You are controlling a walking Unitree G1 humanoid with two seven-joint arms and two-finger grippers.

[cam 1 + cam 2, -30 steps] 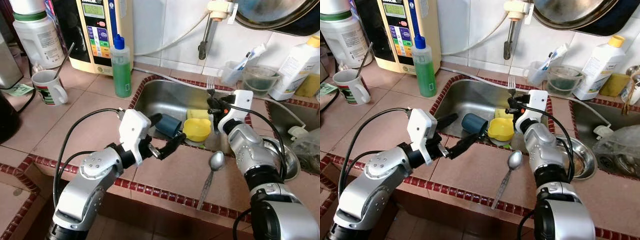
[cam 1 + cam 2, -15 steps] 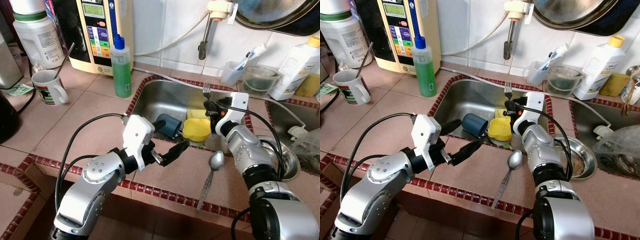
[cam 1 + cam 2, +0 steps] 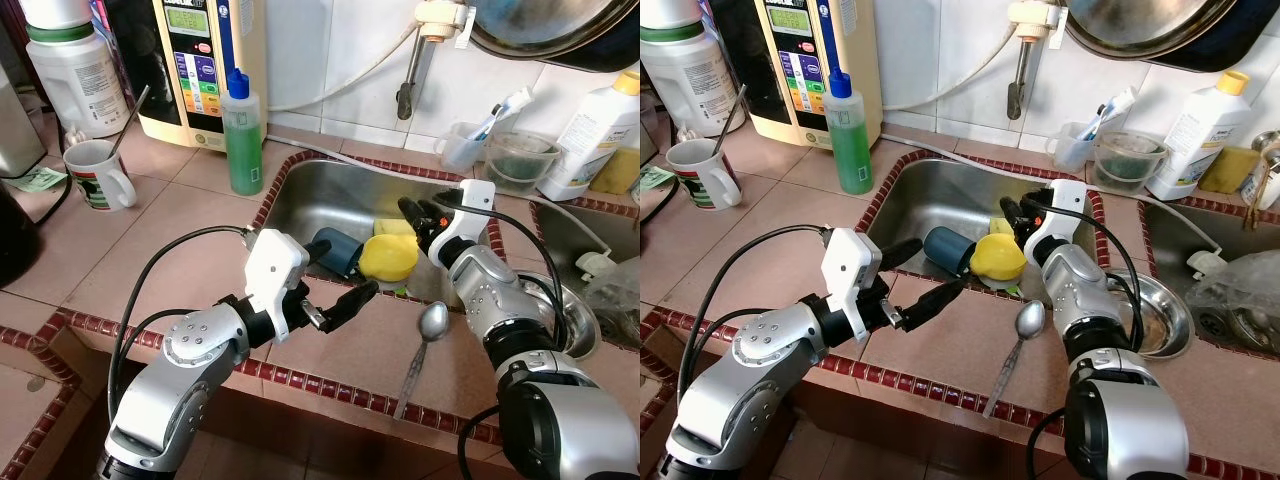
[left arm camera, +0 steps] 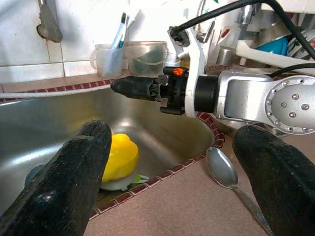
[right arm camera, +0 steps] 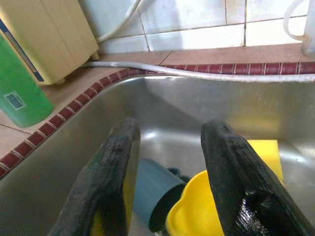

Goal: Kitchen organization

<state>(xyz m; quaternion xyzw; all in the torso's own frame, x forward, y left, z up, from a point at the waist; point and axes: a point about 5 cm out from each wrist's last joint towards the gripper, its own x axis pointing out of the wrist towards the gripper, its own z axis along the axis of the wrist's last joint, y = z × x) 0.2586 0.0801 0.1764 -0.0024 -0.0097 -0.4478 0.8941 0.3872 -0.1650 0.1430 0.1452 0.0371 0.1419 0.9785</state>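
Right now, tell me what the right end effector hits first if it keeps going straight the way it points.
Probably the wall behind the sink, past the blue cup lying in it, with the yellow bowl right beside it; the right end effector points over them, though depth is unclear.

Yellow cup (image 3: 388, 256), dark blue cup (image 3: 336, 250) in steel sink (image 3: 320, 195); green soap bottle (image 3: 242, 135), blue cap; pink-tiled worktop (image 3: 150, 230), dark red edge; silver spoon (image 3: 424, 340); black gripper fingers (image 5: 118, 167)

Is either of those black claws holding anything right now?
No. The left gripper hovers open above the counter; the right gripper is open over the sink, empty.
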